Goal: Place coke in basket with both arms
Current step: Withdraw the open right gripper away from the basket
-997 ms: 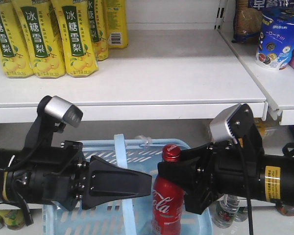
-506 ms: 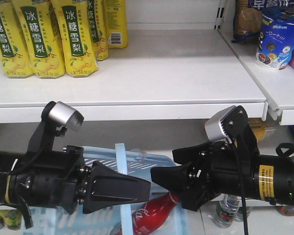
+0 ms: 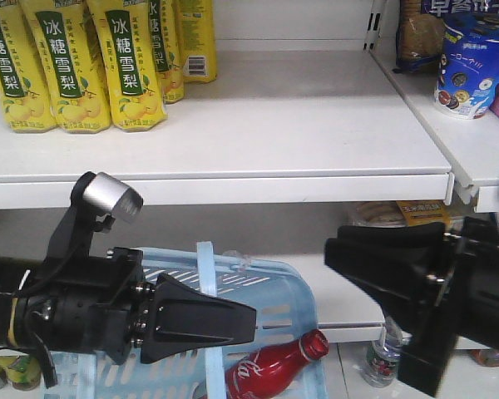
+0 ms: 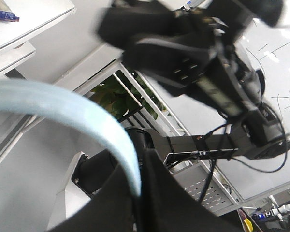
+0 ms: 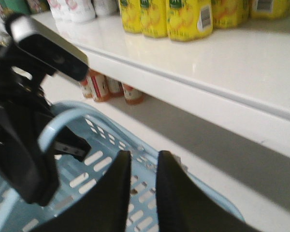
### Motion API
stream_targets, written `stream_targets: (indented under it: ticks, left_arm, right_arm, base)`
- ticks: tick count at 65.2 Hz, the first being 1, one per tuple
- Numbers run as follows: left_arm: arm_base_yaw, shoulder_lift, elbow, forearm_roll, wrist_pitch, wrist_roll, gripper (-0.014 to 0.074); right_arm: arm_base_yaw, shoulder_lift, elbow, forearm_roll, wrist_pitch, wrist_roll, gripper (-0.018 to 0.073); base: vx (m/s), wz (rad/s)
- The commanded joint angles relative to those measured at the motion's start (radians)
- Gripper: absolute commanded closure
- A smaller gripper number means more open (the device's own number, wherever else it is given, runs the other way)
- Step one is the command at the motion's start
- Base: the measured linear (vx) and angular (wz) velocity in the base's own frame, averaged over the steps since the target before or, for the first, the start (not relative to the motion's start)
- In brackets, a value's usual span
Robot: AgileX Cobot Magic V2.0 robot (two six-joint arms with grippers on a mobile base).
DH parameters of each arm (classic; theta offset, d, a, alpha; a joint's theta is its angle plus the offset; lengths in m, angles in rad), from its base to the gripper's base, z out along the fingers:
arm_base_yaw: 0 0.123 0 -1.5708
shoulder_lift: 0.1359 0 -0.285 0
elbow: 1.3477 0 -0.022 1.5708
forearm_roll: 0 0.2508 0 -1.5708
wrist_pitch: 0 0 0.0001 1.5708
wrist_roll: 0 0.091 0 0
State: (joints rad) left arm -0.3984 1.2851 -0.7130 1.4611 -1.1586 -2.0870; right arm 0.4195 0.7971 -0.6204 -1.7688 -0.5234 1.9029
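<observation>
Now the coke (image 3: 274, 367) lies tipped on its side in the basket (image 3: 287, 287), red cap up toward 2 o'clock, body slanting down toward 8 o'clock against the basket's right wall; a second ago it stood upright, gripped by the neck, and half a second ago it was already toppling; the right pincer (image 3: 337, 251) has let go and pulled away to 3 o'clock, well apart from the bottle, blurred in the front view; in the right wrist view its two fingers (image 5: 113, 193) stand a narrow gap apart with nothing between them, the slotted basket wall showing below; the left pincer (image 3: 251, 320) has barely shifted since the last frame, its black wedge pointing to 3 o'clock across the basket's pale handle (image 3: 208, 312); in the left wrist view that handle (image 4: 87, 125) curves right down into the pincer tips, which look clamped together on it, though the contact itself is dark and close; the silver-topped camera (image 3: 110, 194) sits at 11 o'clock of the left arm, unchanged; on the shelf (image 3: 299, 125) above, the yellow drink cartons (image 3: 75, 66) stand at 10 o'clock as before, and a blue snack tub (image 3: 474, 58) at 2 o'clock.
</observation>
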Motion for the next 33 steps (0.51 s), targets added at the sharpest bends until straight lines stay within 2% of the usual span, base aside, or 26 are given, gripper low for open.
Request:
stream_targets:
  ticks: [1,13,27,33]
  left_arm:
    - [-0.003,-0.034,-0.033,-0.12,-0.222,0.01,0.0603]
    - [-0.003,-0.034,-0.033,-0.12,-0.222,0.01,0.0603]
    - [-0.003,-0.034,-0.033,-0.12,-0.222,0.01,0.0603]
    - [-0.003,-0.034,-0.033,-0.12,-0.222,0.01,0.0603]
  right_arm:
    - [-0.002,-0.104,-0.025,-0.027,0.024,0.013,0.0574]
    - [-0.002,-0.27,0.084,-0.027,0.104,0.014,0.0564]
    - [-0.002,-0.421,0.363,-0.027,0.336,0.018,0.0564]
    - [-0.001,-0.455,0.441,-0.021,0.392,0.019,0.0564]
  base:
    - [0.0,0.0]
    - [0.0,0.0]
    - [0.0,0.0]
    - [0.0,0.0]
